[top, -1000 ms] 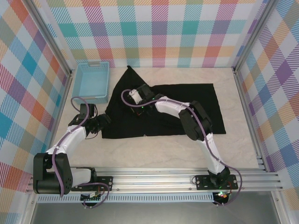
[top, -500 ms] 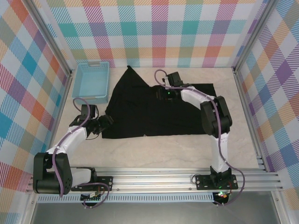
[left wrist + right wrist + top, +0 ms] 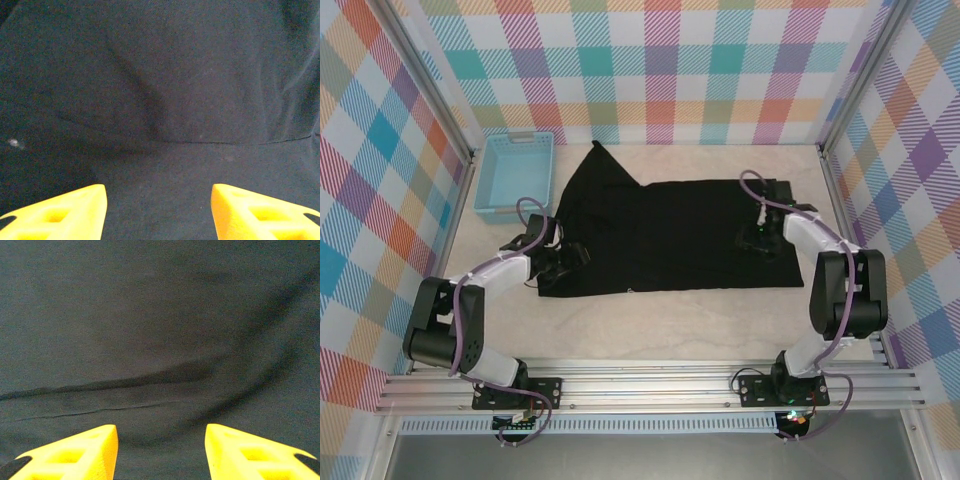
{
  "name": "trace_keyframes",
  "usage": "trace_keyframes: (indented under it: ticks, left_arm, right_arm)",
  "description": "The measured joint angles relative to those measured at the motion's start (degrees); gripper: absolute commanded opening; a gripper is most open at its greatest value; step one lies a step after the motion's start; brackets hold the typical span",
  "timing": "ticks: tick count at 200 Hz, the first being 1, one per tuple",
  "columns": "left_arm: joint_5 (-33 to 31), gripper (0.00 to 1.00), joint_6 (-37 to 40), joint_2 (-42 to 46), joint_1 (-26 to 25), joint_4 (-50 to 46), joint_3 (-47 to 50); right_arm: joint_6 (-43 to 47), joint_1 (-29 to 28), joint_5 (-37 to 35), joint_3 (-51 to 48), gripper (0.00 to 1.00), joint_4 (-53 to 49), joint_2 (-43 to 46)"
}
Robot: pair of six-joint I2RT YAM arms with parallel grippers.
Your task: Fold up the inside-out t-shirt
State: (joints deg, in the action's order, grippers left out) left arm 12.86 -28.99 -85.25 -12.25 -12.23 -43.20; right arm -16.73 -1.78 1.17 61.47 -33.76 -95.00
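Now my left gripper (image 3: 157, 192) and right gripper (image 3: 160, 432) hang spread and empty over the soft black cloth t-shirt (image 3: 670, 235); next, I reckon, each must pinch an edge to fold.

inside-out t-shirt (image 3: 670, 232) | black cloth | spread flat, few creases, one corner pointed rearward | laid mid-table (image 3: 670, 335)

The left gripper (image 3: 158, 190) hangs over the black t-shirt (image 3: 165, 85), yellow fingers (image 3: 250, 212) spread apart, a seam crossing between them.

Bare table (image 3: 670, 330) nearside of t-shirt (image 3: 670, 235); basket (image 3: 515, 175) far-left.
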Motion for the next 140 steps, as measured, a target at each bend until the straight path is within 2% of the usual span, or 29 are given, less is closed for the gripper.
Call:
trace_keyframes:
  ticks: [37,56,99,140]
  left_arm:
    - [-0.7,0.57,0.1,-0.3,0.2,0.0,0.1]
    - [-0.7,0.57,0.1,-0.3,0.7,0.0,1.3]
    - [0.9,0.57,0.1,1.9,1.5,1.7,6.0]
    - [3.0,0.57,-2.3,12.2,1.4,-0.1,14.2]
  right_arm:
    - [-2.2,4.5,0.0,-0.9,0.49,-1.6,-4.0]
    - [-3.2,7.1,3.0,-2.7,0.49,-1.7,-4.8]
    - [-6.5,11.3,7.3,-10.5,0.48,0.7,1.7]
    - [-11.0,11.6,7.3,-18.5,0.47,-1.5,10.0]
